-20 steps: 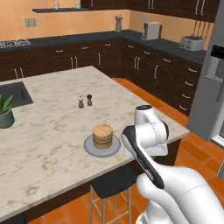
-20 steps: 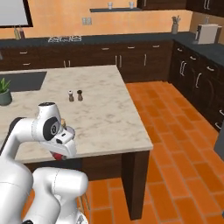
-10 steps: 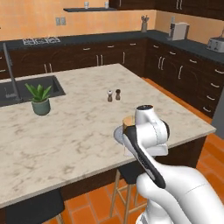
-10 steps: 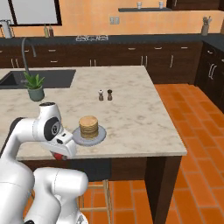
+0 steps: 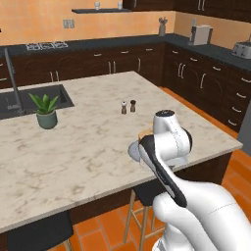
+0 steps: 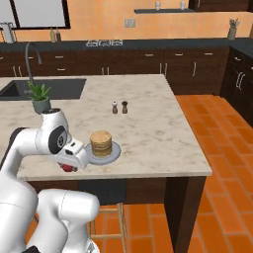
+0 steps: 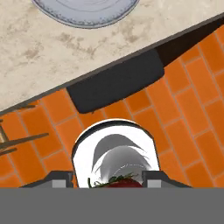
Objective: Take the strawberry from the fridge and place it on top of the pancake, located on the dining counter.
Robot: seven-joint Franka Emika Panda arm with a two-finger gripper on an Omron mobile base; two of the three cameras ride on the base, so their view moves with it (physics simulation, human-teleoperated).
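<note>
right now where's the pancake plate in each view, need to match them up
Left base view: the plate peeks out at centre, just left of the arm, which covers most of it.
Right base view: the plate sits left of centre, near the dining counter's front edge, with the pancake on it.
Hand view: its rim curves along the top edge.
Shared landmark: the counter's front edge, just beside the plate.
</note>
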